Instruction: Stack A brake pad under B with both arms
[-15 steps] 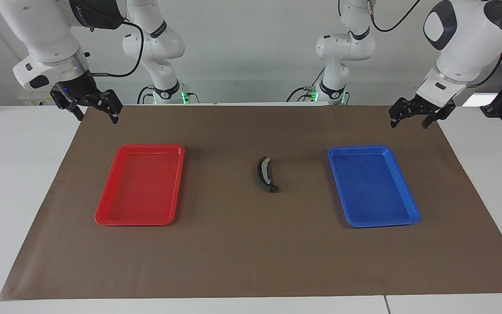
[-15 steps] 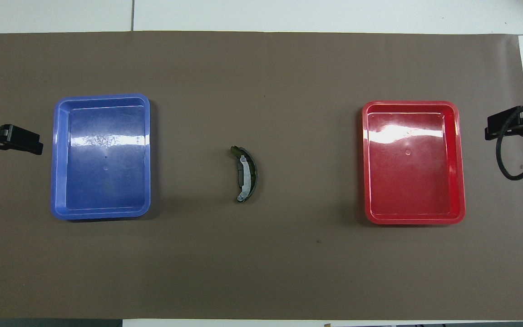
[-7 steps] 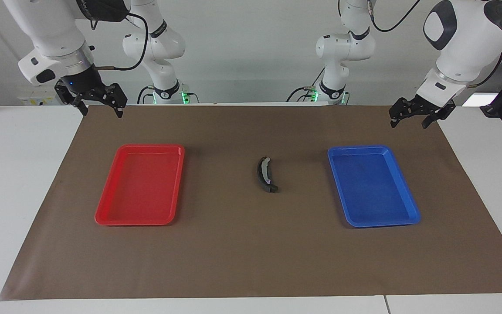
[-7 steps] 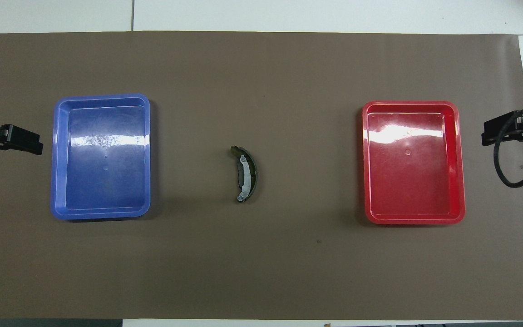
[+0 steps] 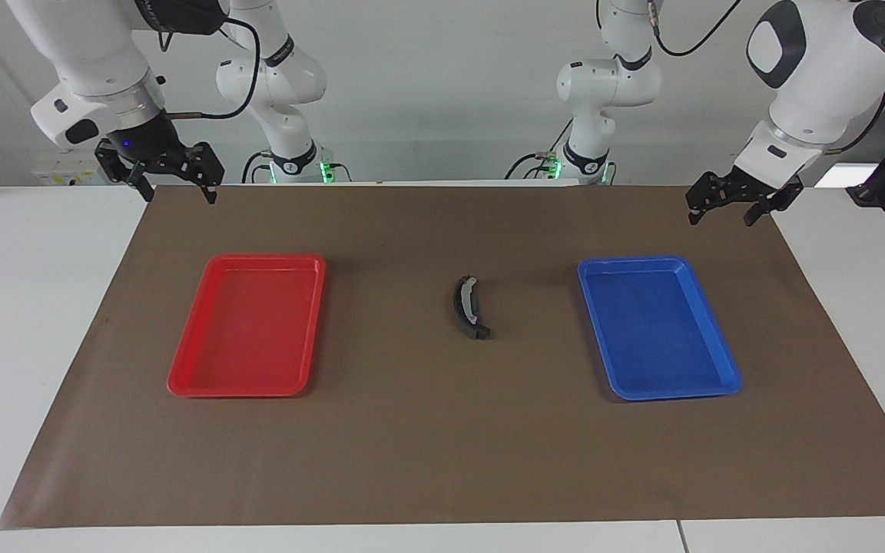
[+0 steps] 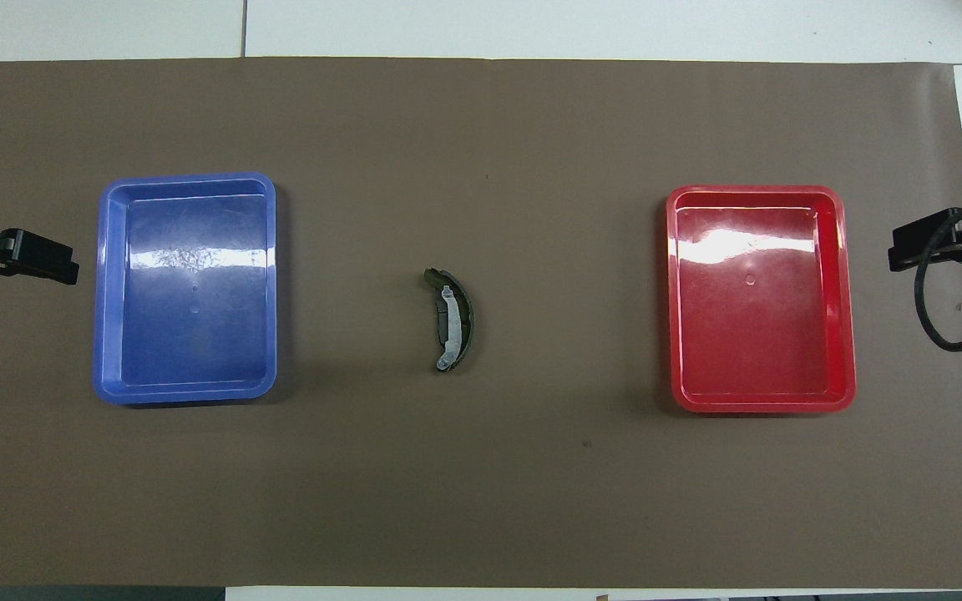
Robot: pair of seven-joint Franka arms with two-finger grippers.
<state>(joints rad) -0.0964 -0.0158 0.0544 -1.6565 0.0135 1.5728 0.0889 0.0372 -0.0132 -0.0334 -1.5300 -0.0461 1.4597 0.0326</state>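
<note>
B, the long curved black brake shoe with a pale metal strip, lies on the brown mat between the two trays; it also shows in the overhead view. No separate short flat A brake pad shows. A small dark patch sits in B's inner curve, and I cannot tell whether it is A. My right gripper is open and empty, up over the mat's edge at the right arm's end. My left gripper is open and empty over the mat's edge at the left arm's end.
A red tray lies empty toward the right arm's end and a blue tray lies empty toward the left arm's end. The brown mat covers most of the white table.
My right gripper has risen a little and shifted slightly toward the table's middle, still open. The left gripper, B and both trays have not moved.
</note>
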